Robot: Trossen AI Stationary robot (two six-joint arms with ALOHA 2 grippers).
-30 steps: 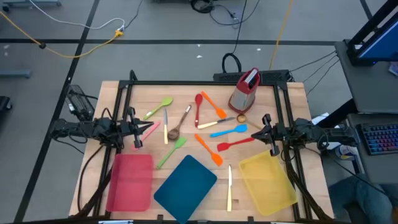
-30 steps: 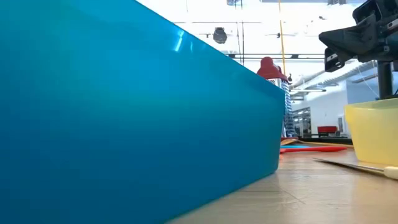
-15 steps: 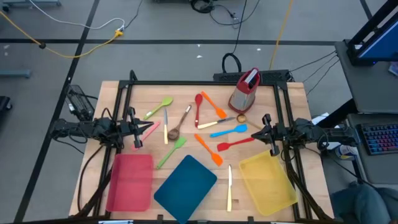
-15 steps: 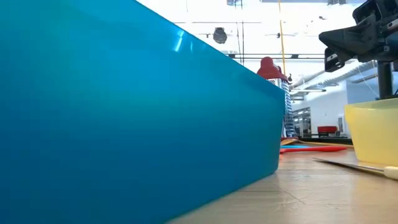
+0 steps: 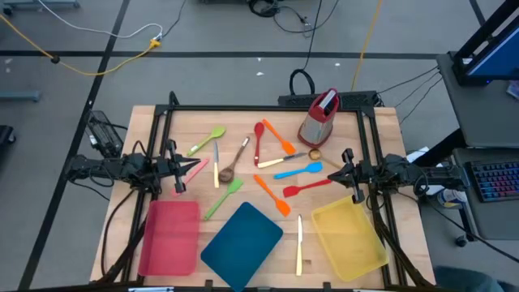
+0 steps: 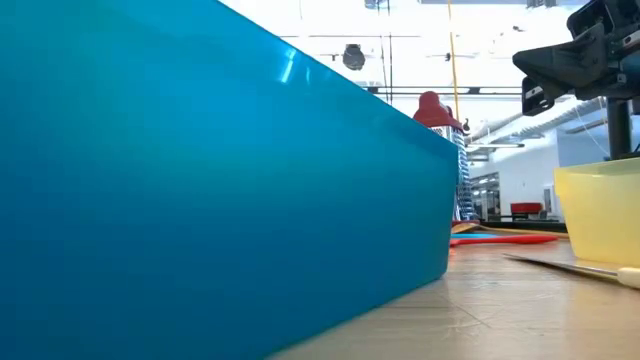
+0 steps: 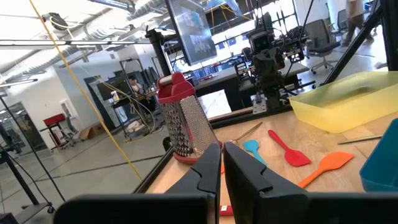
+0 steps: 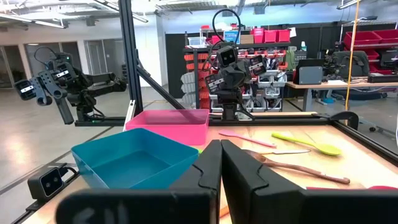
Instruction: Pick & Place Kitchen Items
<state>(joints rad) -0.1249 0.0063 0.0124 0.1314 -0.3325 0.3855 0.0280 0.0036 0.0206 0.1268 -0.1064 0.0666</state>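
Note:
Slim kitchen items lie flat and scattered on the wooden table: a green spoon [image 5: 208,139], a brown spoon [image 5: 234,162], a red spoon [image 5: 259,139], orange spatulas [image 5: 278,137] [image 5: 273,195], a blue spatula [image 5: 298,171], a red spatula [image 5: 306,187], a green spatula [image 5: 225,197], a pink spatula [image 5: 191,170] and cream knives [image 5: 216,165] [image 5: 299,243]. My left gripper [image 5: 182,172] [image 7: 222,163] hovers shut at the table's left side, above the pink spatula's end. At the right side my right gripper [image 5: 340,172] [image 8: 220,158] hovers shut. Both point level toward the middle and hold nothing.
A red-topped metal grater [image 5: 319,116] stands at the far right. Along the near edge lie a red tray [image 5: 170,237], a blue tray [image 5: 242,243] and a yellow tray [image 5: 349,237]. The blue tray's wall [image 6: 200,180] fills most of the low view. A black frame [image 5: 259,108] borders the table.

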